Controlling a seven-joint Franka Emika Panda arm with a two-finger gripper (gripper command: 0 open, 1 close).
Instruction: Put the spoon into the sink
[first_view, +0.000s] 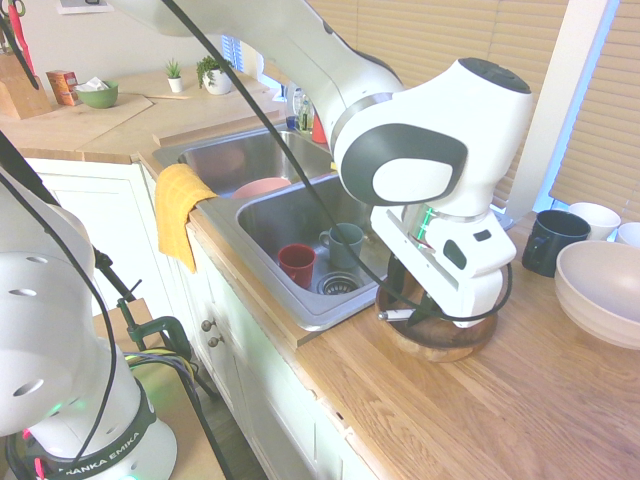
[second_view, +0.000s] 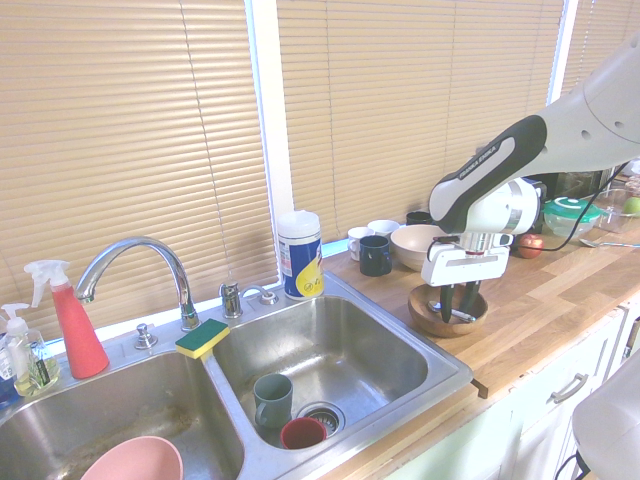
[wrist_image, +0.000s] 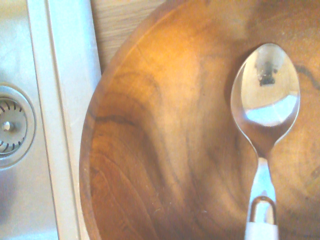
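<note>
Clearly, the end effector (second_view: 455, 312) points down into the wooden bowl (second_view: 422, 316), its two fingers parted by a modest gap. The spoon (wrist_image: 266, 95) lies within that bowl, below the end effector, its shiny metal bowl on the wood and its white handle reaching toward the fingers; whether they touch it, I cannot tell.

The wooden bowl sits on the bench (second_view: 530, 310), just beside the rim of the sink (second_view: 375, 345), which lies to one side of the end effector. On the steel floor of that basin, further from the end effector than the near rim, are a blue-gray mug (second_view: 272, 400) and a red cup (second_view: 303, 433), both near the drain (second_view: 333, 415). Beyond them from the end effector comes the adjoining basin (second_view: 60, 425), holding a pink bowl (second_view: 140, 462). A green and yellow sponge (second_view: 202, 338) rests on the ledge between the two basins.

Toward the window from the end effector, a cream bowl (second_view: 415, 245) stands near a dark mug (second_view: 375, 257) and white mugs. A wipes tub (second_view: 301, 255) is further off, at the sink's back corner. On the side of the end effector away from the sink, a red fruit (second_view: 530, 246) sits near a clear container with a green lid (second_view: 570, 210).
</note>
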